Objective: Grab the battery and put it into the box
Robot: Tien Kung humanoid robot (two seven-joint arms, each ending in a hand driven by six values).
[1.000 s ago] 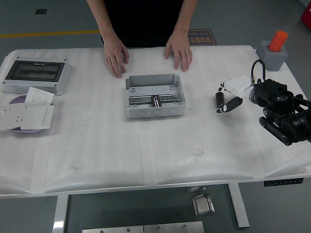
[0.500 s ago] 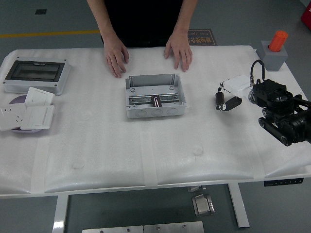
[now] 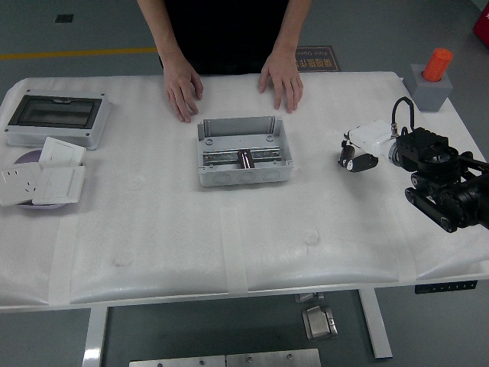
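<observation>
Table [image 3: 176, 252]: white, padded.

Right hand [image 3: 365, 147]: right of the box, low over the table; black fingers [image 3: 365, 162] curled around the battery [image 3: 346, 157], a small dark cylinder held well right of the box, outside it.

Box [image 3: 244, 151]: grey, open-topped, mid-table; a small dark part sits on its inner rail.

Switch plates [image 3: 42, 177]: white, stacked on a disc, far left of the box.

Enclosure [image 3: 56, 118]: grey with dark window, left of the box, beyond the plates.

Stand [image 3: 430, 84]: grey block with orange cylinder, far right of the box.

Person's hands [image 3: 183, 88]: both flat on the table just beyond the box, holding nothing.
</observation>
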